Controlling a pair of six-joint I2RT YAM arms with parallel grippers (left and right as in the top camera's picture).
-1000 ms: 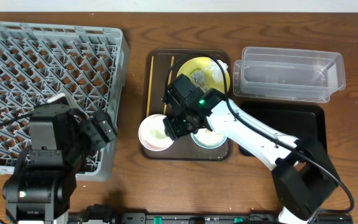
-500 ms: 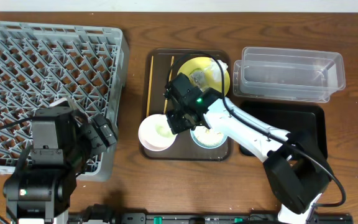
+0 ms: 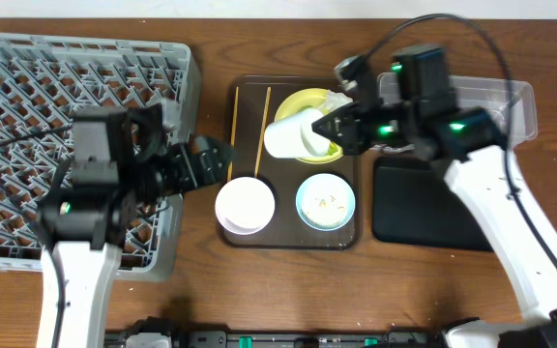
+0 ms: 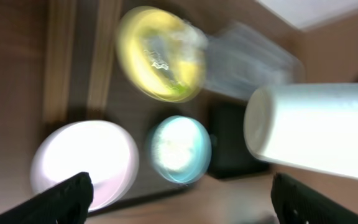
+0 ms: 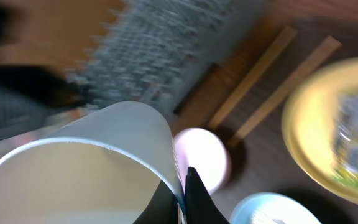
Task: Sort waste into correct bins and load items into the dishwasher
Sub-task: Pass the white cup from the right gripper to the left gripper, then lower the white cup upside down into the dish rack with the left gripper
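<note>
right gripper [image 3: 329,128]: clenched on the rim of a white cup [image 3: 290,137], tilted above the yellow plate [image 3: 303,98]
left gripper [image 3: 211,159]: my fingers spread wide, nothing between them
bowls: white bowl [image 3: 245,205] and light blue bowl [image 3: 325,203] side by side on the brown tray [image 3: 285,220]

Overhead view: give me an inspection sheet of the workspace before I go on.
Surface: wooden table, no spills seen.
Job's things: rack at left; brown tray holds chopsticks, yellow plate, white bowl and blue bowl with scraps; tub and black tray at right.
Clutter: nothing seen.
Grippers: left gripper open beside the brown tray, holding nothing; right gripper shut on a white cup, tipped sideways above the yellow plate.
Cables: black cable arcs over the right arm.
Surroundings: nothing seen.
</note>
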